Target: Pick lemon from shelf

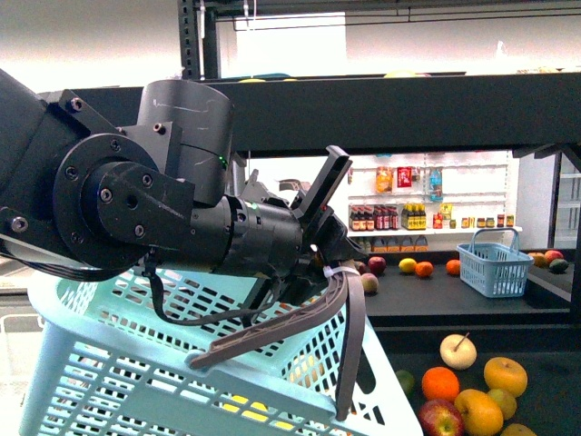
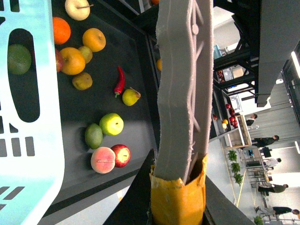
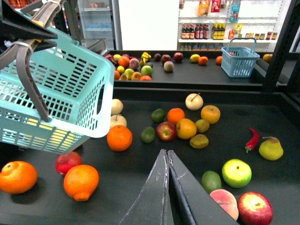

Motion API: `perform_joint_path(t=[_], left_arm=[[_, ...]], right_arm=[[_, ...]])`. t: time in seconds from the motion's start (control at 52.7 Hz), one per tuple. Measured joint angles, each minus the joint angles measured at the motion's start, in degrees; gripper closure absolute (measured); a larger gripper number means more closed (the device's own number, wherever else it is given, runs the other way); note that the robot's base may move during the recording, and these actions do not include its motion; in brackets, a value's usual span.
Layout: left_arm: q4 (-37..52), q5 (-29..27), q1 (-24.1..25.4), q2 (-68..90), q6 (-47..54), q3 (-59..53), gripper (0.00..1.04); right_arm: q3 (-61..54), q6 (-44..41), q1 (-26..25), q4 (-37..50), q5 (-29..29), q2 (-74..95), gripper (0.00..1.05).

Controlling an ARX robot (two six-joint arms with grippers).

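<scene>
Right gripper (image 3: 166, 154), jaws pressed together, holds nothing; basket (image 1: 109, 363) hangs from left gripper (image 1: 329, 238), its opening unclear. Lemon (image 3: 194, 58) lies on far shelf (image 3: 187, 76) tray beside an orange (image 3: 203, 60), so reaching may roll it away.

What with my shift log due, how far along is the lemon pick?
Done: only setup; the basket hangs from the left arm. In hand: nothing; the right pincer is shut and empty above the near tray. Left: everything. The likely lemon lies on the far tray beside an orange, ungrasped, so reaching, gripping and lifting remain.
</scene>
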Motion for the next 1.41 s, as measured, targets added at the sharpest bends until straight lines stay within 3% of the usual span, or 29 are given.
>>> perform_joint_path(t=[0.741, 1.006, 1.215, 1.272, 1.405], left_arm=[[0.0, 0.0, 0.0, 0.0, 0.0, 0.0, 0.94], [0.0, 0.0, 0.0, 0.0, 0.0, 0.0, 0.94], [0.0, 0.0, 0.0, 0.0, 0.0, 0.0, 0.94], [0.9, -0.7, 0.0, 0.0, -0.3, -0.2, 0.94], [8.8, -5.4, 0.5, 0.0, -3.2, -1.7, 0.94]], right_arm=[[-4.3, -0.1, 0.0, 0.9, 0.1, -4.5, 1.02], [-4.3, 0.0, 0.0, 0.9, 0.1, -4.5, 0.55], [-4.3, 0.0, 0.0, 0.9, 0.1, -4.5, 0.13], [-4.3, 0.0, 0.0, 0.9, 0.1, -4.5, 0.06], [-4.3, 0.0, 0.0, 0.9, 0.1, -4.5, 0.08]])
